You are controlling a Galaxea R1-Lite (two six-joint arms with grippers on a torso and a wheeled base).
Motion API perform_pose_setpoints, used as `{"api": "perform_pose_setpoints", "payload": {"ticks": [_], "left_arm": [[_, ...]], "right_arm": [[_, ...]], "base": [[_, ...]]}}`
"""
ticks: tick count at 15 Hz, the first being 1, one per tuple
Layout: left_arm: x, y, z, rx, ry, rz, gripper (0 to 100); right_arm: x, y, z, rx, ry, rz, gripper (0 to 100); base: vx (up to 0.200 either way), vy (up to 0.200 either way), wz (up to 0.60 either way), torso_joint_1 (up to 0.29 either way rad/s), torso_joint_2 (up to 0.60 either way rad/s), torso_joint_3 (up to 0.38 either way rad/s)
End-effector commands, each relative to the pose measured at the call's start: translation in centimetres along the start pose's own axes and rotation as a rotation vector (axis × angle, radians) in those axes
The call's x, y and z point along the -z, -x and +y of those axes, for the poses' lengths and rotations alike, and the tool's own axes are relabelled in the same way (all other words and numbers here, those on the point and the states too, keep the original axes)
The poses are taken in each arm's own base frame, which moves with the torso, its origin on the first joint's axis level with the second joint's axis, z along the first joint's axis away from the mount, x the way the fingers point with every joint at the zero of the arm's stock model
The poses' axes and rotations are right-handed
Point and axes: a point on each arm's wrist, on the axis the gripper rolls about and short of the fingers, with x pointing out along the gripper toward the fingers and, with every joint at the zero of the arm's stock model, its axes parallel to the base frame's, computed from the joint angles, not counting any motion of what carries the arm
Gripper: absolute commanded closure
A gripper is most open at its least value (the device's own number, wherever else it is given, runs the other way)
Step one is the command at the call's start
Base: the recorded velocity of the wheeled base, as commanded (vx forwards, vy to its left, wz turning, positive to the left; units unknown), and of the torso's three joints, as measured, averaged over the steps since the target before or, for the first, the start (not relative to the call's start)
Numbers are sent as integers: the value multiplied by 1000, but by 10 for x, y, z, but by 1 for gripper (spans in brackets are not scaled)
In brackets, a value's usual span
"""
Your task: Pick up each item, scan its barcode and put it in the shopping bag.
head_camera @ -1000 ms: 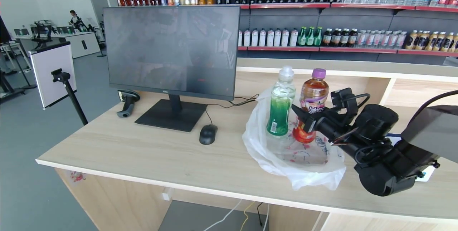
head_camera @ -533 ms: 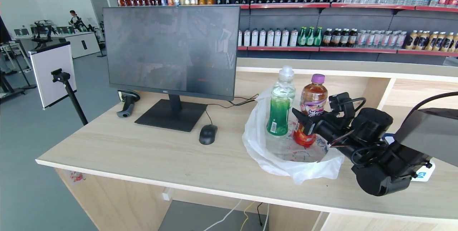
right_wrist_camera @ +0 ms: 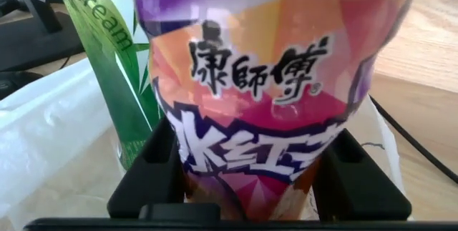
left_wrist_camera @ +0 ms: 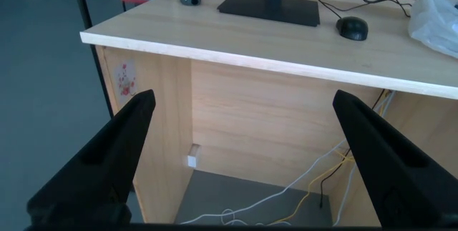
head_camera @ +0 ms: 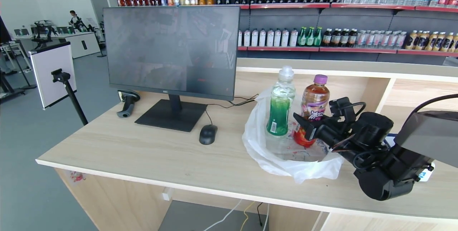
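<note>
Upright in white shopping bag point(head_camera: 261, 152): green-labelled bottle point(head_camera: 279, 111), beside it purple-capped bottle point(head_camera: 315, 97).

mid-frame, the right gripper point(right_wrist_camera: 254, 172) clamps the orange drink bottle point(right_wrist_camera: 265, 81); a green bottle point(right_wrist_camera: 107, 66) stands beside it, against the shopping bag point(right_wrist_camera: 43, 138).

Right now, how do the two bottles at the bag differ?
Cap is clear on the green-label bottle, purple on the purple-cap bottle. The green-label bottle stands free and taller; the purple-cap bottle is clamped in the right gripper. Both are inside the shopping bag.
</note>
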Motion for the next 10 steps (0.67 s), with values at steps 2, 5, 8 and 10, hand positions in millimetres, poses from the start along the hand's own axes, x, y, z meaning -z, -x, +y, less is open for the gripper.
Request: {"api": "perform_pose_setpoints", "payload": {"ticks": [2, 5, 8, 10], "left_arm": [[0, 0, 0, 0, 0, -1, 0], [0, 0, 0, 1, 0, 1, 0], [0, 0, 0, 0, 0, 1, 0], [0, 0, 0, 0, -2, 2, 0]], "right_arm": [[0, 0, 0, 0, 0, 0, 0], [-6, 3, -4, 11, 4, -11, 0], [-19, 10, -17, 51, 16, -43, 0], [-38, 23, -14, 53, 25, -67, 0]], "base": [[0, 0, 0, 0, 0, 0], [0, 0, 0, 0, 0, 0], [0, 0, 0, 0, 0, 0], [0, 0, 0, 0, 0, 0]]}}
